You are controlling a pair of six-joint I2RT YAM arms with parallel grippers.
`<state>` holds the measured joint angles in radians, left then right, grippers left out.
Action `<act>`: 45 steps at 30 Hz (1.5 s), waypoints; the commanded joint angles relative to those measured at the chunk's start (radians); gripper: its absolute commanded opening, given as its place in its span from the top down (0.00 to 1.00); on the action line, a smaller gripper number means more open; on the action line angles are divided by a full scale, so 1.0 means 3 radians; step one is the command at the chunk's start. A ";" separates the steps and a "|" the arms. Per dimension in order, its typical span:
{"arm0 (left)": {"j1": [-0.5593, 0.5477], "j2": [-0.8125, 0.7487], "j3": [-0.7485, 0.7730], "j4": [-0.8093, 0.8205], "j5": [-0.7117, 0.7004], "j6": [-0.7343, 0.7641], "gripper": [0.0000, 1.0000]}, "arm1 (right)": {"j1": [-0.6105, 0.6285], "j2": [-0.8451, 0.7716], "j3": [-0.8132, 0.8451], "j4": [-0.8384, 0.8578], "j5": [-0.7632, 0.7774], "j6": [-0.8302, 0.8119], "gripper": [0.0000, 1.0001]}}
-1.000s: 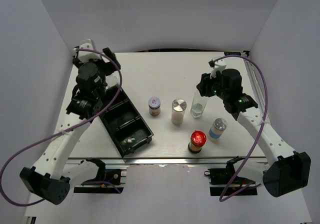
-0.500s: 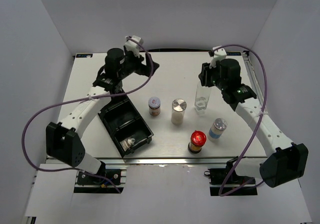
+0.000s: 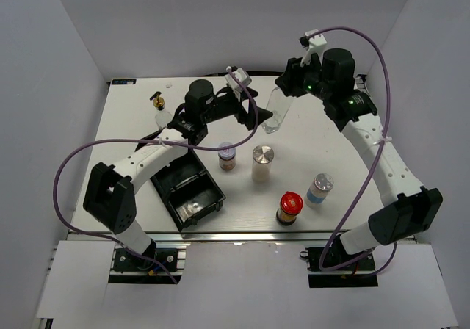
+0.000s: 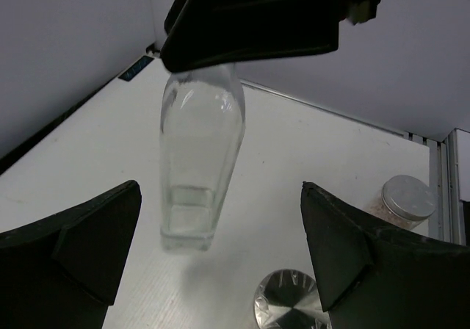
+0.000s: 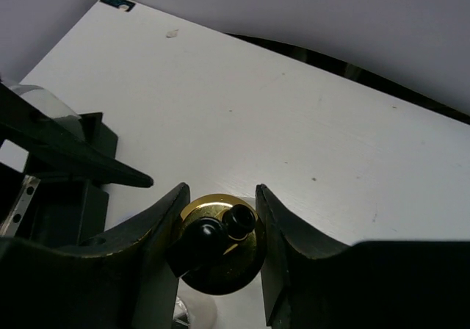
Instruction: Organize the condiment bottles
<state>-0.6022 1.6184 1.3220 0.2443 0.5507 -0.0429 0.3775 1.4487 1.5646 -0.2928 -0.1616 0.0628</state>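
Observation:
My right gripper is shut on the gold pourer top of a tall clear glass bottle, which hangs tilted above the table. My left gripper is open just left of it, fingers either side of the bottle's base without touching. A second tall bottle stands at the back left. Short jars stand in the middle: purple lid, silver lid, red lid, and a silver-lidded one.
A black divided tray lies slanted at the front left, under the left arm, with a small pale object in its near compartment. White walls close in the table's left, back and right sides.
The right gripper closed on the tall bottle, lifted it and carried it left and back. The left arm swung right from the tray toward it, leaving the other tall bottle standing at the back left.

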 commanded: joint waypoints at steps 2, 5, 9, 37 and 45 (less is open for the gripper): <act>-0.0002 0.0020 0.0057 0.0280 0.0077 0.0133 0.02 | 0.0056 0.0074 0.0424 0.0051 -0.0611 0.0179 1.00; -0.0018 0.0117 0.0180 0.0097 0.0041 0.0332 0.02 | 0.0092 0.0100 0.0527 0.0025 -0.0821 0.0230 1.00; -0.0058 0.0204 0.0252 -0.0042 -0.0025 0.0501 0.02 | 0.0148 0.0105 0.0603 0.0061 -0.0939 0.0246 1.00; -0.0094 0.0036 0.0083 0.0586 -0.0969 0.0179 1.00 | 0.0204 -0.0037 0.0900 0.0035 -0.0664 -0.0117 0.11; -0.0069 -0.0164 0.0659 0.0240 -0.2141 0.0301 1.00 | 0.0102 -0.0676 0.0038 0.0485 0.0195 -0.0153 0.11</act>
<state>-0.6315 1.6882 1.3724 0.2710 0.1078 0.0307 0.4255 1.3247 1.6619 -0.2600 -0.2142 0.0235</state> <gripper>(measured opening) 0.736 0.895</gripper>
